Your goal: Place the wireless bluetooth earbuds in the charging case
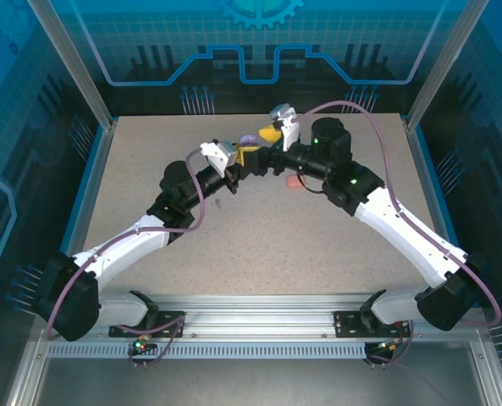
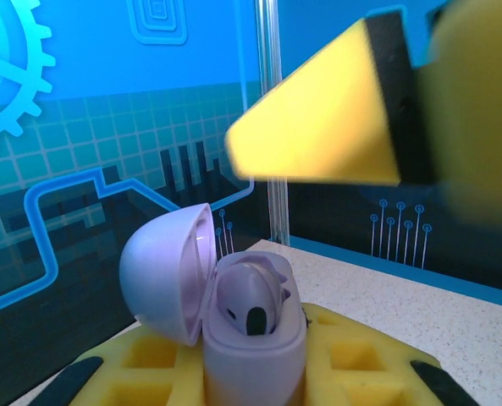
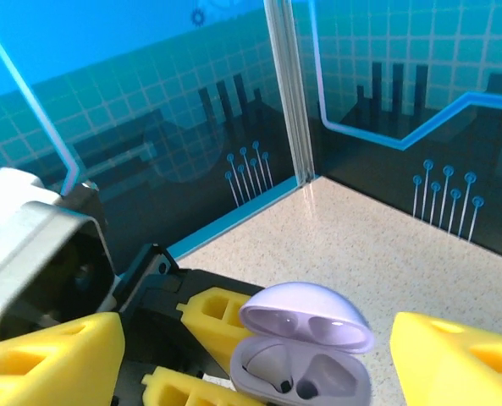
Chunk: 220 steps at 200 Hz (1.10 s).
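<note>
The lavender charging case (image 2: 255,359) stands upright with its lid (image 2: 162,275) swung open, and my left gripper (image 2: 255,385) is shut on its base between yellow fingers (image 2: 356,359). One lavender earbud (image 2: 252,300) sits in a slot; from the right wrist it is the left slot (image 3: 272,372), and the slot beside it looks empty. My right gripper (image 3: 255,338) hangs open just above the case (image 3: 306,376), its yellow fingers (image 3: 462,359) wide on either side and touching nothing. From above, both grippers (image 1: 249,155) (image 1: 270,134) meet at the table's far middle.
A small pink object (image 1: 291,180) lies on the speckled table (image 1: 259,245) just near of the right gripper. A tiny lavender piece (image 1: 219,201) lies by the left forearm, too small to make out. Glass walls and a metal post (image 3: 289,93) stand close behind the case.
</note>
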Tool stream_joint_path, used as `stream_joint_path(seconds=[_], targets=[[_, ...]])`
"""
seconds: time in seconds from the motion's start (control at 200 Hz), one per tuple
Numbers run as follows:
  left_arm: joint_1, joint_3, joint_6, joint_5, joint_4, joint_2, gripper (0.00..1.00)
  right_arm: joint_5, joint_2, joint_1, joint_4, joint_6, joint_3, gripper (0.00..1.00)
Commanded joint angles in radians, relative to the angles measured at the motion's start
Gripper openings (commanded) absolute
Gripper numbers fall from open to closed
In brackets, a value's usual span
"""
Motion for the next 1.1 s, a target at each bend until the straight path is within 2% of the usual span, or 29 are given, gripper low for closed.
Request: stream_joint_path(seconds=[0.0,0.14,0.255,0.44,0.635,0.765,0.95,1.095], targets=[[0.0,0.009,-0.014,-0.038,0.058,0.006,0.0,-0.011,-0.093,-0.047,0.018,0.103,0.037,0.85],[-0.001,-0.009,0.002,-0.064,0.062,-0.003,0.0,-0.005,-0.148,-0.091,0.002,0.143,0.006,0.88],[0.006,-0.024,0.009,-0.097,0.053,-0.019,0.0,0.05,-0.165,-0.125,-0.053,0.186,-0.029,0.88],[0.042,-0.054,-0.007,-0.146,0.026,-0.066,0.0,0.131,-0.1,-0.15,-0.185,0.234,-0.062,0.88],[0.093,-0.092,-0.035,-0.193,-0.016,-0.135,0.0,0.091,0.103,-0.129,-0.234,0.287,-0.073,0.85],[0.135,-0.12,-0.068,-0.217,-0.046,-0.186,0.0,0.143,0.28,-0.082,-0.31,0.318,-0.007,0.81],[0.202,-0.149,-0.119,-0.239,-0.086,-0.234,0.0,0.198,0.536,-0.011,-0.436,0.395,0.174,0.78],[0.231,-0.172,-0.134,-0.245,-0.084,-0.254,0.0,0.258,0.744,0.055,-0.576,0.421,0.4,0.75]])
